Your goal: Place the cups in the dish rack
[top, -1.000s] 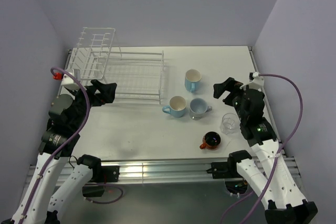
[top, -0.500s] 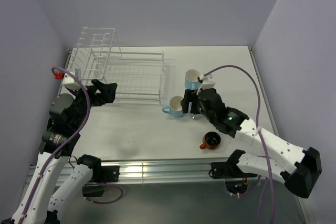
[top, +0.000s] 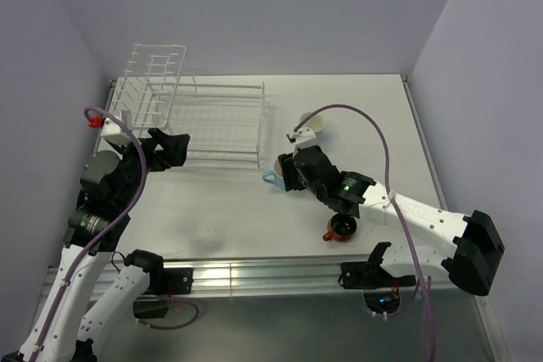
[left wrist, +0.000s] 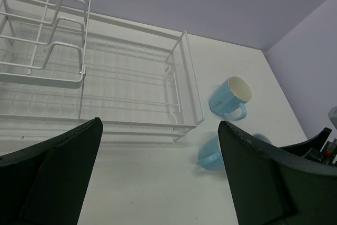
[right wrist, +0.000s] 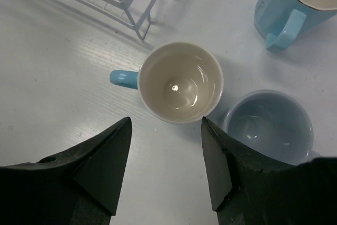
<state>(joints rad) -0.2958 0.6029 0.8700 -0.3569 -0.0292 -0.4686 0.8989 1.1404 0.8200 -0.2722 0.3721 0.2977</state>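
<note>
- The light blue mug (right wrist: 180,82) stands upright on the white table (top: 212,209), mouth up, glossy cream inside. Its short handle points to the left, toward the near right corner of the dish rack (top: 222,125).
- Just beside it on the right stands the pale grey-blue mug (right wrist: 268,125), also mouth up. I cannot tell if the two rims touch.
- A second light blue mug (left wrist: 230,96) is a little farther back, upright, cream inside, with its handle turned toward the near side.
- The orange-red cup (top: 343,227), dark inside, sits nearer and to the right, apart from the mugs.
- The dish rack is of white wire. Its long axis runs left to right, and the taller upright grid is at its left end.
- The right gripper (right wrist: 166,125) hangs over the first mug with jaws apart. It grips nothing.
- The left gripper (left wrist: 160,125) is spread wide and holds nothing. It hovers at the near left side of the rack.
</note>
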